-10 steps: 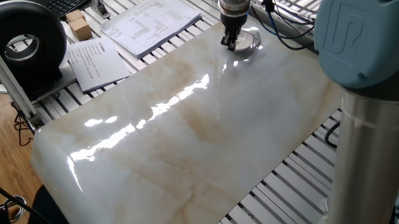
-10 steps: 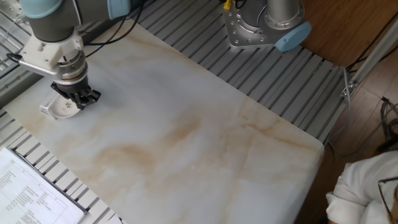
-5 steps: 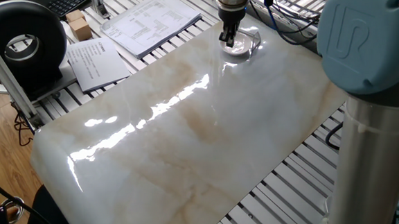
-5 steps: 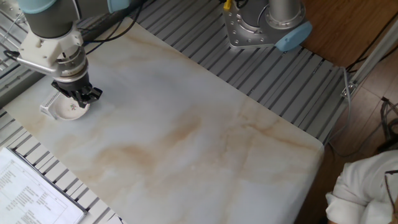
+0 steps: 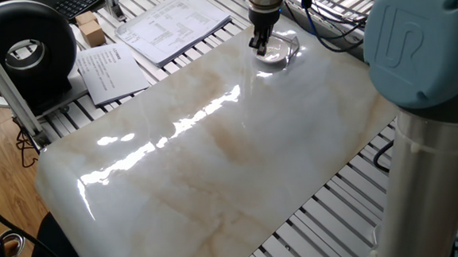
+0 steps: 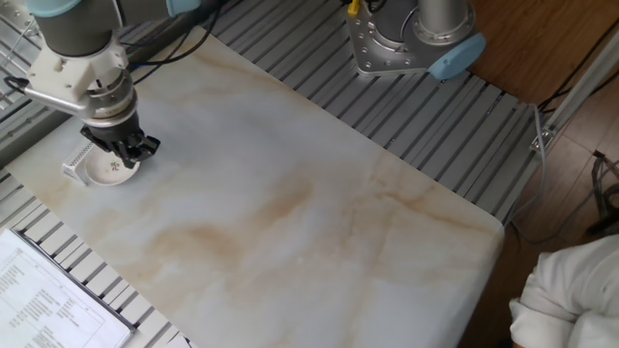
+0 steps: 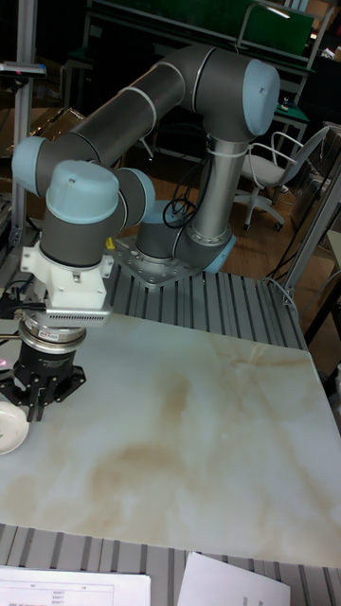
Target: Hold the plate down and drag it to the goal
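Note:
The small white plate (image 5: 274,55) lies at the far corner of the marble table, also seen as the plate (image 6: 101,171) and, cut by the left edge, the plate (image 7: 8,428). My gripper (image 5: 261,47) points straight down with its fingertips pressed onto the plate's near part, jaws together and nothing held between them. The same gripper (image 6: 125,157) and gripper (image 7: 36,405) show in the other views. The goal (image 5: 291,42), a clear plastic frame, sits around the plate's far side. Its white-looking edge is the goal (image 6: 73,167).
Printed paper sheets (image 5: 176,22) and another sheet (image 5: 110,72) lie beyond the table's far-left edge, beside a black round device (image 5: 24,53) and a small cardboard box (image 5: 90,28). Cables (image 5: 330,28) run behind the gripper. The robot base (image 6: 416,39) stands off the table's side.
The gripper and the plate under it have slid a little toward the table's far corner and the clear frame. In the last half second they barely move.

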`<state>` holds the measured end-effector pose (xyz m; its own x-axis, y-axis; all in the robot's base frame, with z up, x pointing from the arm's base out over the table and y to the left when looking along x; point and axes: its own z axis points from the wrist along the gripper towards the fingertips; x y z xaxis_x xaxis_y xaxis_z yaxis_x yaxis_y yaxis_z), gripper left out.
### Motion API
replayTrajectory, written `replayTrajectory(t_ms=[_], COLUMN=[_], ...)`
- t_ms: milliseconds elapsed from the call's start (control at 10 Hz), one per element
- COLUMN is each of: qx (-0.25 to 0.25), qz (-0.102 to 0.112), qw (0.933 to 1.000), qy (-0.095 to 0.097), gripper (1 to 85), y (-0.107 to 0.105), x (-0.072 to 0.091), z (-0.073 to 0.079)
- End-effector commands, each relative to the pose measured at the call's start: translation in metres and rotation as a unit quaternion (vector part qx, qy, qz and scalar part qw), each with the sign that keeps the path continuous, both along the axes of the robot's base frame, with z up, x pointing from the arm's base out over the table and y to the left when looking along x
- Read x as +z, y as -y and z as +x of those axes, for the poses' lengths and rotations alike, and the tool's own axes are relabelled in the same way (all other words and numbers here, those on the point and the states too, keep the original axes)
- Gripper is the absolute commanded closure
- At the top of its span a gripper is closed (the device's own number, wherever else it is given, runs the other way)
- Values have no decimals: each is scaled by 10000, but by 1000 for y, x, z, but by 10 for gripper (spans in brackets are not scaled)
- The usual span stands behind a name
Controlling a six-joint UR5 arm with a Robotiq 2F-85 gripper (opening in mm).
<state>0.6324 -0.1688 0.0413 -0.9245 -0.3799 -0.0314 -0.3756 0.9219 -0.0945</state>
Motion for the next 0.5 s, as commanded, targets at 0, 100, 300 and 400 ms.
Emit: replayTrajectory(t_ms=[0, 100, 300, 400], qx=[19, 51, 95, 120], qz=[156, 139, 81, 41], qw=[9999, 9999, 9999, 9998], qy=[32, 45, 111, 139], gripper=[490, 480, 497, 517], y=[-8, -5, 4, 10], x=[-7, -10, -17, -21], z=[2, 2, 3, 3])
